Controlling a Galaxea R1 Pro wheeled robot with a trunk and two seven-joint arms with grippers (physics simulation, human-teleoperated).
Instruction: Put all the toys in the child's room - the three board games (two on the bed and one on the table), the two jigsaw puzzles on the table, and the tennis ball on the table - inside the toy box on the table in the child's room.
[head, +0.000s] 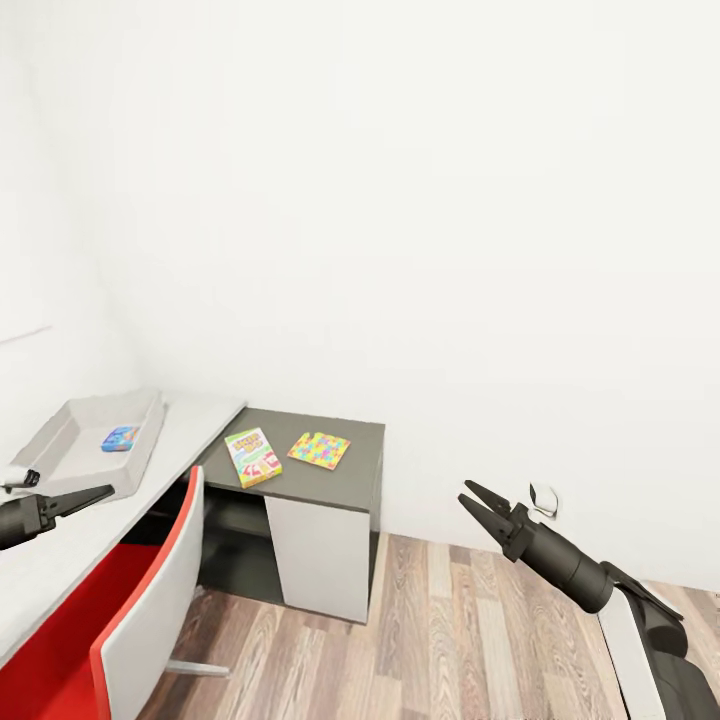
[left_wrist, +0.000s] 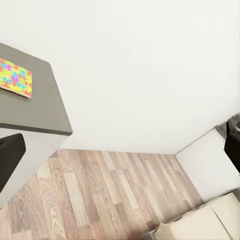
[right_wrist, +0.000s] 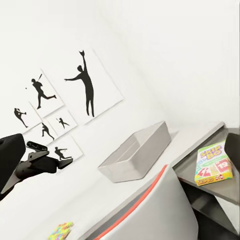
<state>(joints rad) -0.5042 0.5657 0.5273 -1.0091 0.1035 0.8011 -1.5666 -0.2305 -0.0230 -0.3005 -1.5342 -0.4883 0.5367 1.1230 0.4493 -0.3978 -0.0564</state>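
Observation:
The light-grey toy box (head: 60, 432) stands on the pale table top (head: 190, 435) at the left, with a blue board game (head: 120, 438) lying inside it. On the table's lower dark grey section (head: 340, 478) lie the Skip-Bo board game (head: 253, 457) and a jigsaw puzzle (head: 319, 450). A second jigsaw puzzle (right_wrist: 61, 230) rests on the pale top in the right wrist view, which also shows the toy box (right_wrist: 135, 152). My left gripper (head: 98, 494) hovers open over the pale top beside the toy box. My right gripper (head: 466, 494) is open and empty above the floor, right of the table. The tennis ball is out of view.
A chair with a red seat and white back (head: 150, 600) is pushed in at the table's front. Wood floor (head: 450, 640) spreads to the right. Baseball silhouette posters (right_wrist: 60, 110) hang above the table. The bed's beige corner (left_wrist: 200, 225) is on the floor.

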